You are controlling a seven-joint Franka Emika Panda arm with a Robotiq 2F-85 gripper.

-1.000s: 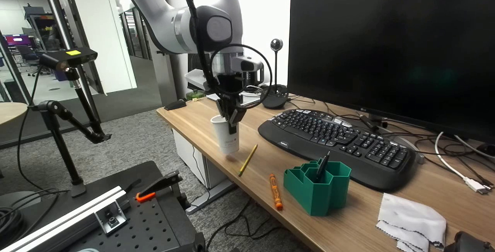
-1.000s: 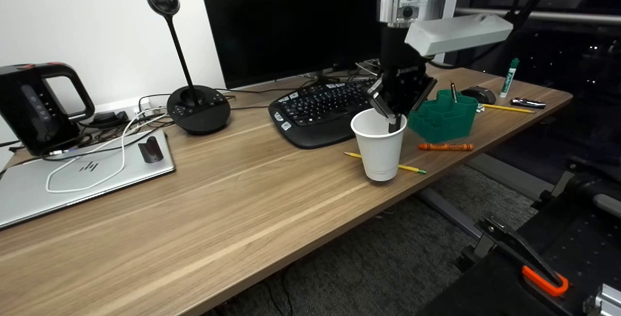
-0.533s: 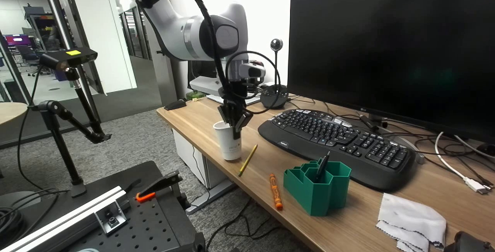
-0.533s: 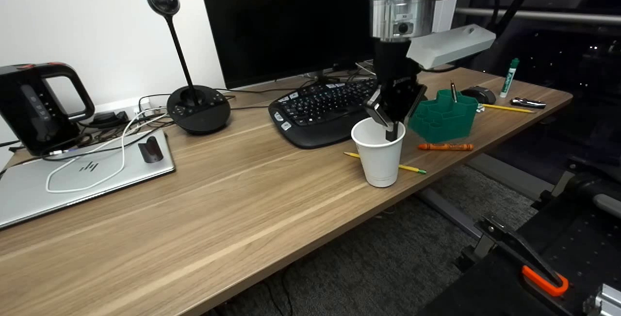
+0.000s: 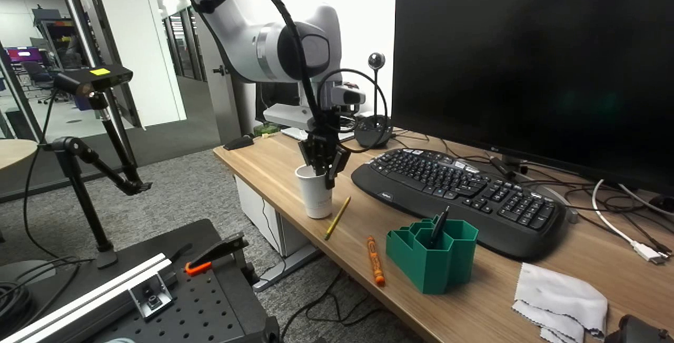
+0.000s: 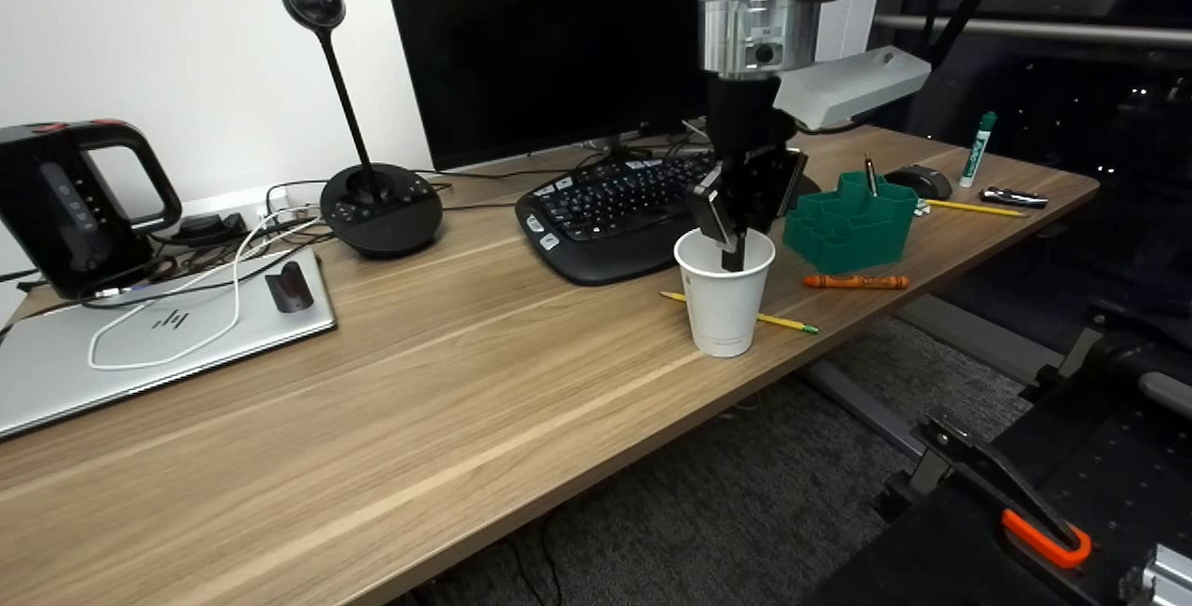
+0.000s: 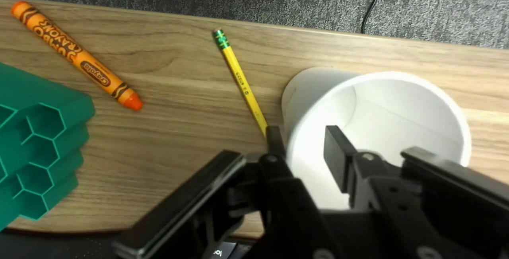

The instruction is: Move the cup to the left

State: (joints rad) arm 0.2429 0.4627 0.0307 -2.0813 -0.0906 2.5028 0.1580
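Observation:
The white cup (image 5: 316,198) stands about upright on the desk in both exterior views (image 6: 722,313). In the wrist view the cup (image 7: 397,111) shows its open mouth and inner wall at the right. My gripper (image 7: 305,143) points down at the rim, with one finger outside the wall and the other inside the cup. The fingers are parted, and a gap shows between the inner finger and the wall. The gripper also shows over the cup in both exterior views (image 5: 324,177) (image 6: 742,252). In an exterior view the outer finger is hidden behind the cup.
A yellow pencil (image 7: 242,80) lies close beside the cup. An orange crayon (image 5: 376,261) and a green organiser (image 5: 461,253) are further along the desk. A black keyboard (image 5: 458,195) lies behind. A laptop (image 6: 177,345) is at the far end. The desk's front edge (image 6: 559,494) is near.
The cup, held slightly above the desk a second ago, has come down onto it. The fingers have parted from the wall. Gripper and cup have shifted slightly along the desk.

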